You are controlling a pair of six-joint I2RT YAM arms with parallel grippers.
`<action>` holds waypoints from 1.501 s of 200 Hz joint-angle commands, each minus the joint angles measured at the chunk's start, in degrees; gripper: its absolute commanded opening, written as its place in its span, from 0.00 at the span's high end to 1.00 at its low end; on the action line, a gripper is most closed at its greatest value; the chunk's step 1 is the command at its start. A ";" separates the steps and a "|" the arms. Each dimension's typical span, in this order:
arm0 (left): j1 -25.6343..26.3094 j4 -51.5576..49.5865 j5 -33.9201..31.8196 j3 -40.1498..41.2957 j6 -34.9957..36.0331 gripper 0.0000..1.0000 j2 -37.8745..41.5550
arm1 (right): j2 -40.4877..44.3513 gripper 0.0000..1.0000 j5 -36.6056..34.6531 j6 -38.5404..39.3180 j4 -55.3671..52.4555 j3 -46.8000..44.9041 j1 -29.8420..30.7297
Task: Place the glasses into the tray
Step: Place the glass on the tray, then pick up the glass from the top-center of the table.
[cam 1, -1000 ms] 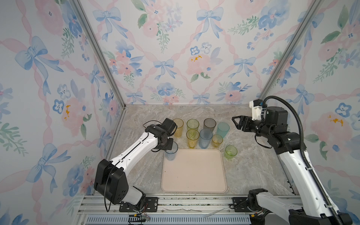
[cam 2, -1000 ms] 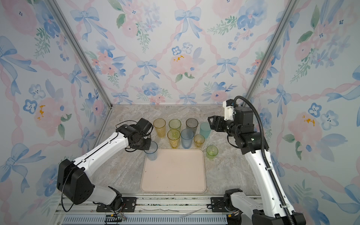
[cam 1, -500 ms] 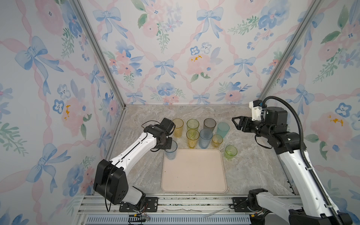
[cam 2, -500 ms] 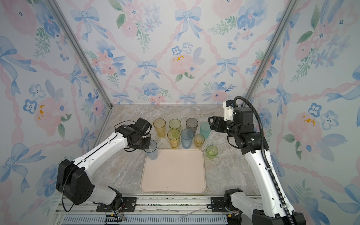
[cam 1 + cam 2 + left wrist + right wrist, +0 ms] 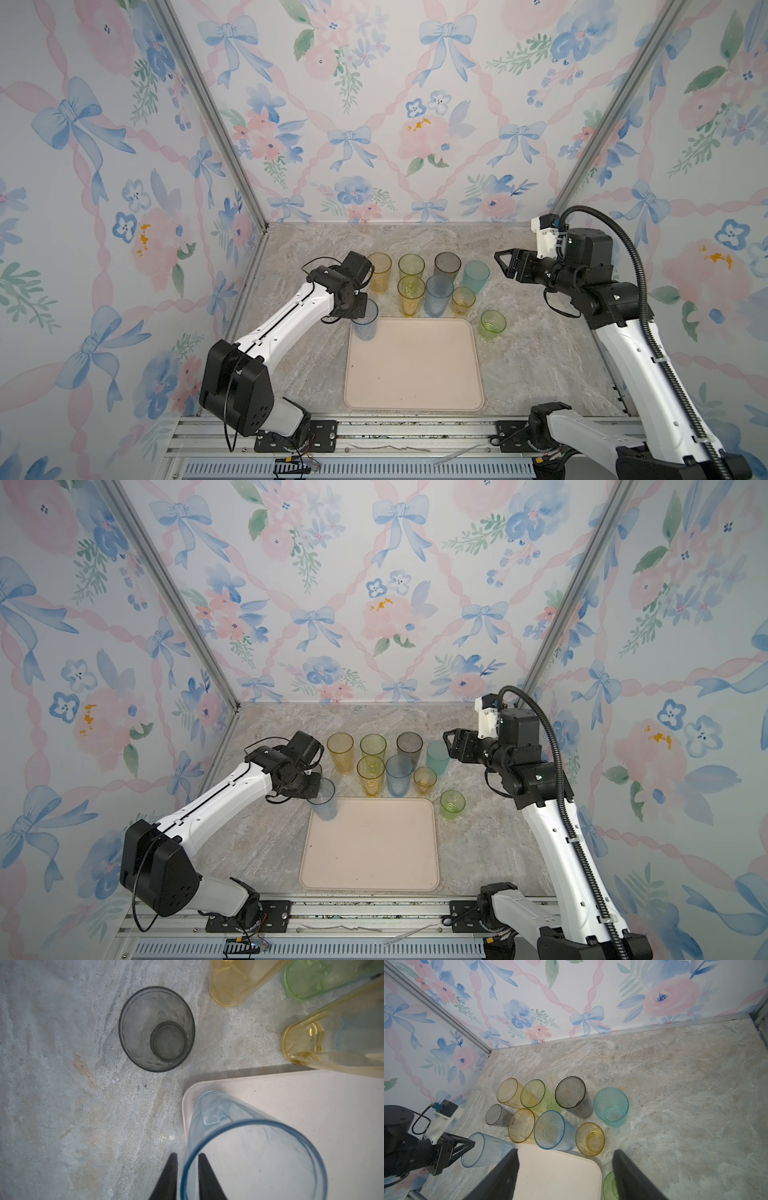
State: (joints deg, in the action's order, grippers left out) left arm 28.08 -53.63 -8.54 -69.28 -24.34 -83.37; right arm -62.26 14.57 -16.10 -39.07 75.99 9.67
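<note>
**Marble table with tray and ten glasses.** The tray lies at the front centre of the table. It is seen whole in both top views and is cut off by the frame edge in both wrist views.

A pale blue glass is stood upright in the tray's far left corner. Its rim is straddled by the left gripper, with one finger outside and one inside. A narrow gap is seen on each side of the wall, so the glass is read as released. From above, these fingers are hidden under the wrist.

Nine glasses are set on the table:
- **Behind the tray:** an amber glass, a yellow-green glass, a tall grey glass, a teal glass, a yellow glass, a blue glass and a short amber glass.
- **Beside the far right corner:** a short green glass, half covered by a finger in the right wrist view.
- **Near the far left corner:** a short grey glass, hidden by the left arm in both top views and shown only by the wrist cameras.

The right gripper is held in the air near the teal glass. Its jaws are spread wide and nothing is held between them.
</note>
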 commanded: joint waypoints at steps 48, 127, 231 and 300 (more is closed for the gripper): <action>-0.29 0.12 -1.22 -0.57 -0.45 0.75 2.61 | -0.26 0.26 -0.79 0.27 -0.75 0.96 1.05; -0.26 0.01 -0.08 -1.32 0.59 0.75 5.63 | -0.32 0.26 -1.00 0.24 -0.83 1.25 1.05; -0.54 0.10 -3.44 -7.78 0.15 0.78 8.34 | -1.90 0.27 -0.45 -0.06 -1.46 2.18 2.78; -3.43 3.89 -1.22 -16.24 3.38 0.79 -1.09 | -7.15 0.32 -2.00 1.23 -7.41 7.47 7.11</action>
State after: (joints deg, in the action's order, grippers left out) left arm 25.93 -51.53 -11.49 -82.50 -23.20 -80.09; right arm -68.79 13.74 -15.00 -43.48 81.87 16.08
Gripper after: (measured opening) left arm 0.214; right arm 0.681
